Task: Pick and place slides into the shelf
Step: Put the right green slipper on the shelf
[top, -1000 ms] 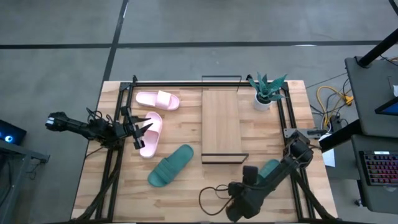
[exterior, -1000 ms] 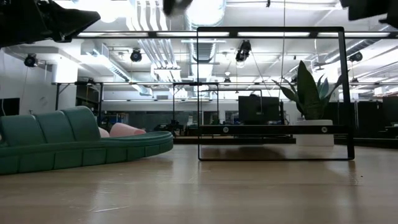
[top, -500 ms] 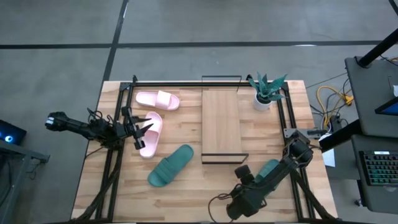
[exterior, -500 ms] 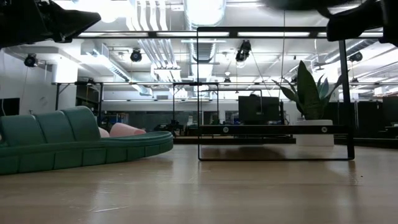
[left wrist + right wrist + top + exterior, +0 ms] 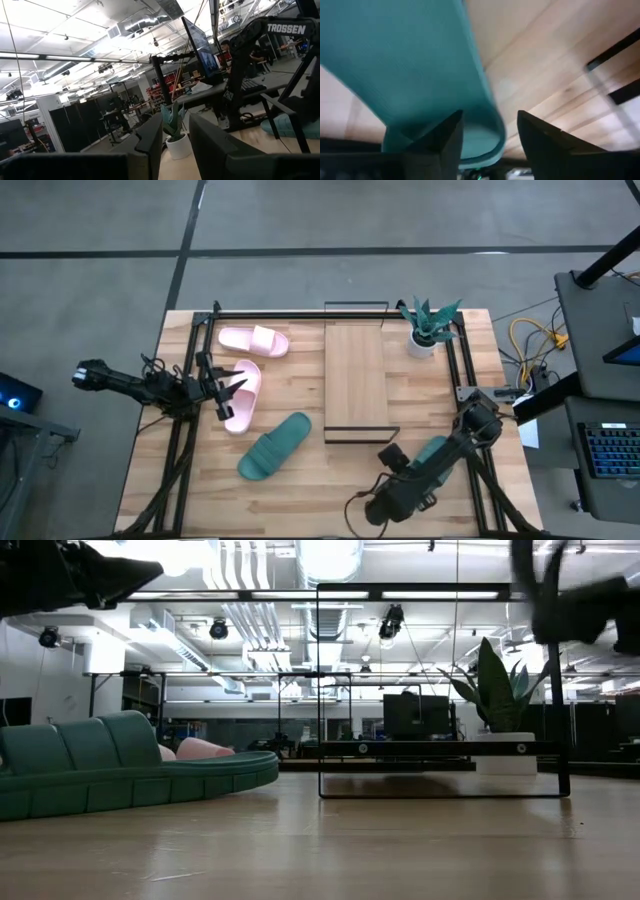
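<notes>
slides: teal one [image 5: 431, 451] near table's front right edge, partly under right arm, second teal [image 5: 274, 446] front-centre, two pink [image 5: 253, 340] [image 5: 242, 394] back-left | shelf [image 5: 356, 381] mid-table, nothing on its plank | right gripper [image 5: 487, 131] fingers spread, straddling the teal slide's edge | left gripper [image 5: 226, 392] over the nearer pink slide, fingers spread, holding nothing

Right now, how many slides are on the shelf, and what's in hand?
None yet: the shelf top is bare. Two pink slides and two teal slides lie on the table. The right pincer straddles the front-right teal slide's edge, open. The left pincer waits over a pink slide.
</notes>
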Robot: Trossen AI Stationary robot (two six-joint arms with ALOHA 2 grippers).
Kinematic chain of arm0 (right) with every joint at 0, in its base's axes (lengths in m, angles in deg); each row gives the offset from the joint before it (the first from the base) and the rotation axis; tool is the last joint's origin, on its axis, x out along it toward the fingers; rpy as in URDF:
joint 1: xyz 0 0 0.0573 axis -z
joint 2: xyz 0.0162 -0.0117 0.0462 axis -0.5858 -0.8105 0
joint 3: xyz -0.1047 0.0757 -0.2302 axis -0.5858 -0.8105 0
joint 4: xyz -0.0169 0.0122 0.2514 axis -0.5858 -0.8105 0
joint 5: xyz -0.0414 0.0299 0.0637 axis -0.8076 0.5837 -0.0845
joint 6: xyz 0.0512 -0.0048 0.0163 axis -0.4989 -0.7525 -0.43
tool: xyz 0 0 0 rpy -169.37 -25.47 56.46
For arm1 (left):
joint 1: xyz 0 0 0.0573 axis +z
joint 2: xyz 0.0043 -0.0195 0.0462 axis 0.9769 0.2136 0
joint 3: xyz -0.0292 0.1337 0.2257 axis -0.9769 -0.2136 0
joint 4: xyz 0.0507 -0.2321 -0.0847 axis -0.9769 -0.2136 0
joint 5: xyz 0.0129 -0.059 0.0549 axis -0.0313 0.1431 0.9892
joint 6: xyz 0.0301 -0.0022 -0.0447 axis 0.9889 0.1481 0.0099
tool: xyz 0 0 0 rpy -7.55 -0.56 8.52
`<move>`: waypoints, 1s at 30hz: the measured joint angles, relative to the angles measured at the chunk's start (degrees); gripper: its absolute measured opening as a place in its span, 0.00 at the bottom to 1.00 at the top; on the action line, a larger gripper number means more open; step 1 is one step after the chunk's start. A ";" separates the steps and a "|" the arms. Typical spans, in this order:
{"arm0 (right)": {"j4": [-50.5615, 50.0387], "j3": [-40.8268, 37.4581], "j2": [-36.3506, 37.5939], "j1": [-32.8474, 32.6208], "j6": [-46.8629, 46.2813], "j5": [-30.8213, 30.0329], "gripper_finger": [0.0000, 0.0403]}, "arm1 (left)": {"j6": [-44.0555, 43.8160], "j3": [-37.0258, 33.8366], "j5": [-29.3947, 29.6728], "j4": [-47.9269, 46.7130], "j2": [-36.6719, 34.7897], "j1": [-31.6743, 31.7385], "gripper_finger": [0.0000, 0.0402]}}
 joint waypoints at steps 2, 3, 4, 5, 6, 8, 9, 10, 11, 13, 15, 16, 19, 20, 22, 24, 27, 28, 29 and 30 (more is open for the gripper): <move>0.06 -2.29 0.00 0.02 0.24 0.38 0.49 | 0.00 0.00 0.00 0.07 -0.02 0.00 0.21; -0.02 -3.32 0.00 0.00 0.50 0.35 0.51 | 0.00 0.00 0.00 0.14 0.04 0.00 0.21; -0.09 -4.10 0.00 0.00 1.12 0.35 0.52 | 0.00 0.00 0.00 0.08 0.06 0.00 0.21; 0.00 -4.68 0.00 -0.04 1.52 0.32 0.53 | 0.00 0.00 0.00 -0.02 0.04 0.02 0.21; 0.05 -5.08 0.00 -0.05 1.79 0.09 0.53 | 0.00 0.00 0.00 0.04 0.06 0.02 0.21; 0.03 -5.48 0.07 -0.03 2.08 -1.55 0.54 | 0.00 0.00 0.00 0.14 0.17 0.00 0.21; 0.05 -5.49 0.09 0.07 2.14 -2.74 0.54 | 0.00 -0.02 0.00 -0.02 0.15 0.02 0.21; 0.04 -5.49 0.11 0.08 2.20 -4.20 0.53 | 0.00 -0.02 0.00 0.02 0.15 0.01 0.21; 0.04 -5.49 0.12 0.08 2.49 -5.66 0.53 | 0.00 0.00 0.00 0.09 0.15 0.02 0.21; 0.04 -5.47 0.20 0.11 3.46 -7.55 0.52 | 0.00 -0.02 0.00 0.06 0.15 0.00 0.21; 0.08 -5.38 0.22 0.21 4.40 -7.88 0.51 | 0.00 -0.02 0.00 0.06 0.17 0.00 0.21; 0.07 -5.41 0.22 0.25 4.59 -7.42 0.51 | 0.00 -0.02 0.00 0.07 0.15 0.01 0.21; 0.09 -5.99 0.22 0.91 4.56 -3.96 0.51 | 0.00 -0.02 0.00 0.06 0.15 0.00 0.21; 0.12 -6.21 0.22 1.13 4.57 -3.07 0.51 | 0.00 -0.02 0.00 0.08 0.15 0.00 0.21; 0.14 -6.70 0.24 1.31 4.51 -2.49 0.51 | 0.00 -0.02 0.00 0.06 0.17 0.00 0.21; 0.17 -7.34 0.30 1.44 4.52 -2.58 0.51 | 0.00 -0.02 0.00 0.06 0.17 0.00 0.21; 0.04 -8.34 0.31 1.57 4.17 -2.48 0.51 | 0.00 -0.02 0.00 0.06 0.15 0.00 0.21; 0.06 -8.61 0.31 1.59 3.99 -2.46 0.51 | 0.00 -0.02 0.00 0.06 0.17 0.02 0.21; 0.04 -8.78 0.31 1.61 3.91 -2.45 0.50 | 0.00 -0.02 0.00 0.06 0.18 0.00 0.21; 0.06 -8.88 0.31 1.61 3.79 -2.44 0.50 | 0.00 -0.02 0.00 0.06 0.23 0.01 0.21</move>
